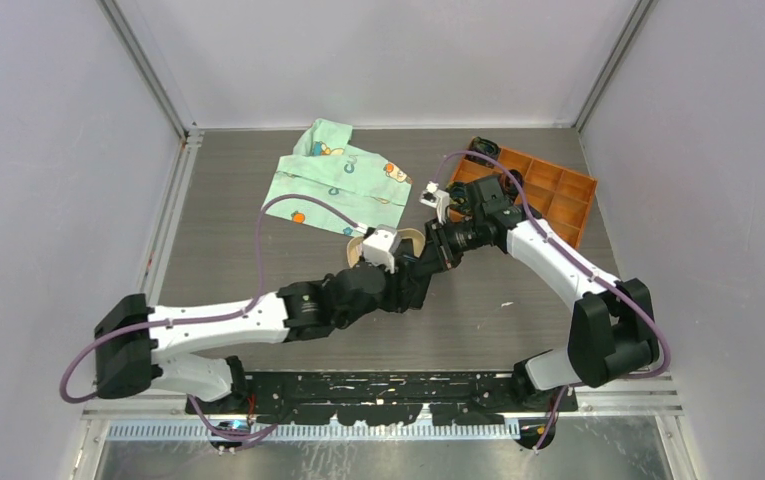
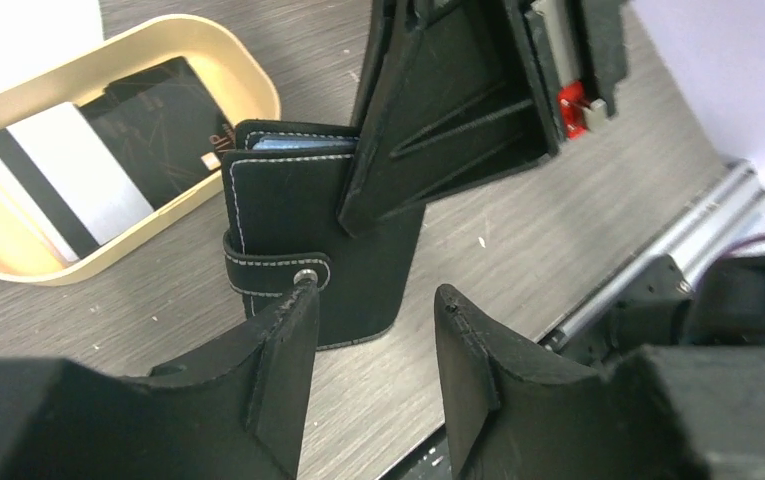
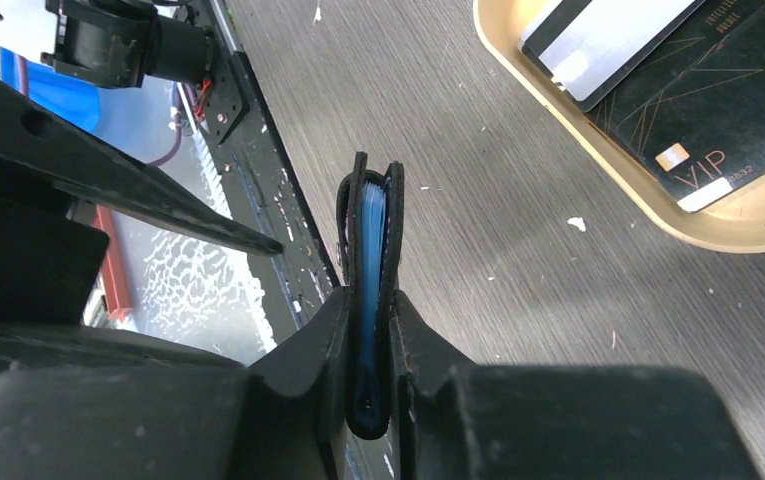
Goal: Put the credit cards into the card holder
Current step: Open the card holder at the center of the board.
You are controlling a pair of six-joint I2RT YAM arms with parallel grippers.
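Observation:
The card holder [image 2: 288, 215], a black stitched wallet with a snap tab, is folded shut and held on edge over the table beside the tan tray. My right gripper [image 3: 368, 300] is shut on it; edge-on, the card holder [image 3: 370, 215] shows a blue lining. My left gripper [image 2: 373, 300] is open and empty just in front of it, its left fingertip [image 2: 298, 300] by the snap tab. A whitish credit card [image 2: 93, 165] with a black stripe and a black credit card [image 2: 158, 120] lie in the tray. They also show in the right wrist view: whitish card [image 3: 608, 35], black card [image 3: 728, 100].
The tan oval tray [image 2: 258, 90] sits left of the card holder; its rim also shows in the right wrist view [image 3: 758, 235]. A green patterned cloth [image 1: 343, 180] lies at the back, an orange compartment box [image 1: 558, 195] at the back right. Both arms meet mid-table [image 1: 423, 265].

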